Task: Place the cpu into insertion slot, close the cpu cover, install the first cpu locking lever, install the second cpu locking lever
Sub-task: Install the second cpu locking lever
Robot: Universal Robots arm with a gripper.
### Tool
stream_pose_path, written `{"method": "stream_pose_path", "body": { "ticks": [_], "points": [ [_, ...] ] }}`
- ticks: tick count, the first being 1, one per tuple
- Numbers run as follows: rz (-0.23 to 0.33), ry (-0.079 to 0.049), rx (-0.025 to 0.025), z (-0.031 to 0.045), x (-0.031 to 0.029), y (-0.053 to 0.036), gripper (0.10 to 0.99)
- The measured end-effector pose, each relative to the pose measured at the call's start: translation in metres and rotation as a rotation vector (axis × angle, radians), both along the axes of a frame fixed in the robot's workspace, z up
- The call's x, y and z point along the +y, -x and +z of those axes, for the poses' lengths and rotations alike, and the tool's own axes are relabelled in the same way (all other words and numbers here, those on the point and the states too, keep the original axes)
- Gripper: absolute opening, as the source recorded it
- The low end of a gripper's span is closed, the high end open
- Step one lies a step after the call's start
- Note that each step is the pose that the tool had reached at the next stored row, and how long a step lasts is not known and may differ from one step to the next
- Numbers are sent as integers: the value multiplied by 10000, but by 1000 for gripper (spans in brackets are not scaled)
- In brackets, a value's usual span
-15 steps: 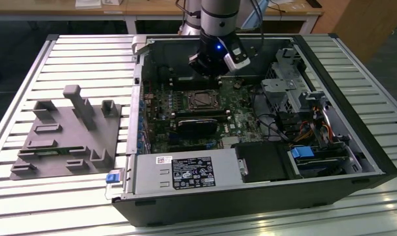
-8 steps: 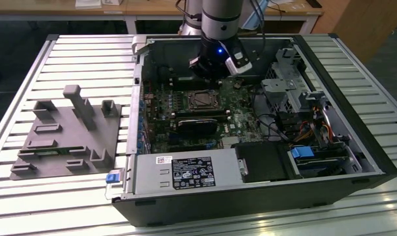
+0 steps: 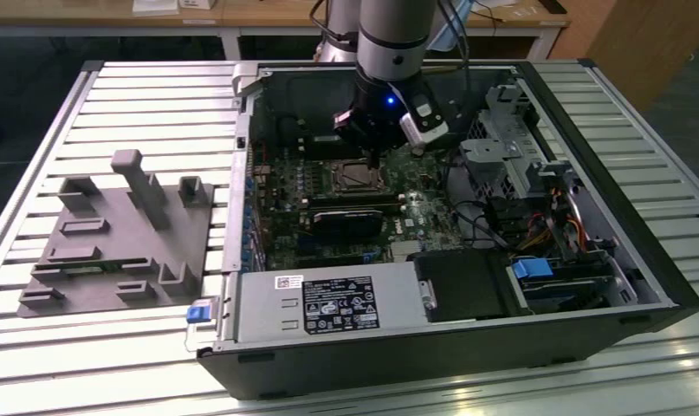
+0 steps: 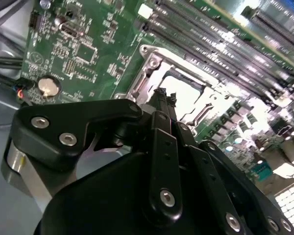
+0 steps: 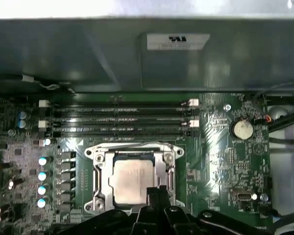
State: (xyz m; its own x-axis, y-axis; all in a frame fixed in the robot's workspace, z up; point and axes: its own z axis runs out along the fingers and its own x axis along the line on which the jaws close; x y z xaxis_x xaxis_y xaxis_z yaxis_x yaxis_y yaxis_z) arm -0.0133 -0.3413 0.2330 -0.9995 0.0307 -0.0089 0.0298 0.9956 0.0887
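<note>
Claw (image 5: 157,193), fingers pressed together, hovers at the edge of the cpu cover (image 5: 164,169), closed over the seated cpu (image 5: 132,178).

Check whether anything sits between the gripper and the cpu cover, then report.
Nothing visible does. In the first wrist view the gripper hangs right at the edge of the cpu cover, which lies closed around the cpu in its slot, with no cable or part between them.
</note>
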Motion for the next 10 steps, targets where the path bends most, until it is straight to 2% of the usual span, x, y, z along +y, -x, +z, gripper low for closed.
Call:
{"method": "stream_pose_path", "body": {
  "ticks": [2, 10],
  "points": [
    [0, -1, 26, -6, -18, 0, 114],
    [0, -35, 28, -24, -108, 3, 114]
  ]
}}
